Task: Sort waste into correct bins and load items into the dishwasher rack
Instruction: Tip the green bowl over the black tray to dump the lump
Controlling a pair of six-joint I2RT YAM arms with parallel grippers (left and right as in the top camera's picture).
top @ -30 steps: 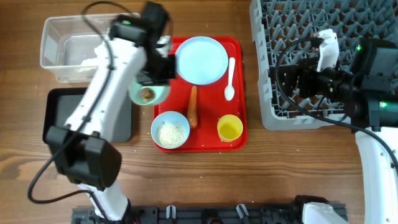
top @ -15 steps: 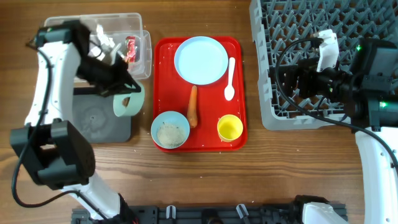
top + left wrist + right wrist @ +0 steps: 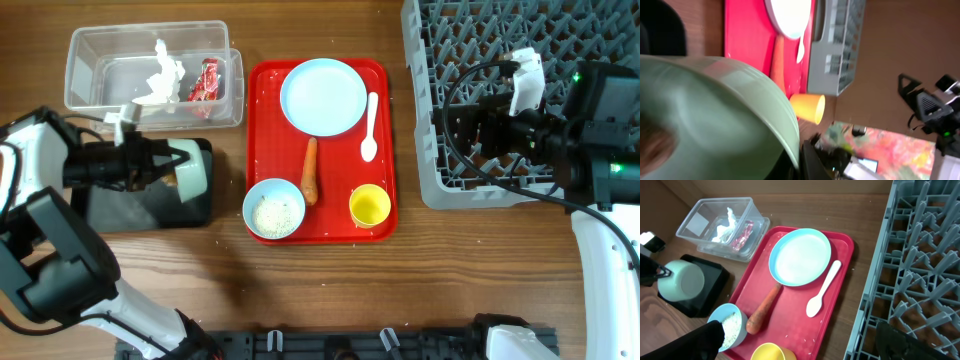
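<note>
- At middle left of the overhead view, above the black tray point(image 3: 130, 208): tip the mint-green bowl point(image 3: 192, 172) mouth-down, keeping the small brown lump point(image 3: 652, 145) inside within the tray's walls.
- Right gripper point(image 3: 465, 130): spread wide, empty, over the dishwasher rack point(image 3: 480, 60), upper right.
- Left gripper point(image 3: 168, 165): clamped on the bowl's rim.

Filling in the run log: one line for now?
left claw shut on green bowl, tipped over black tray | right claw open over rack
</note>
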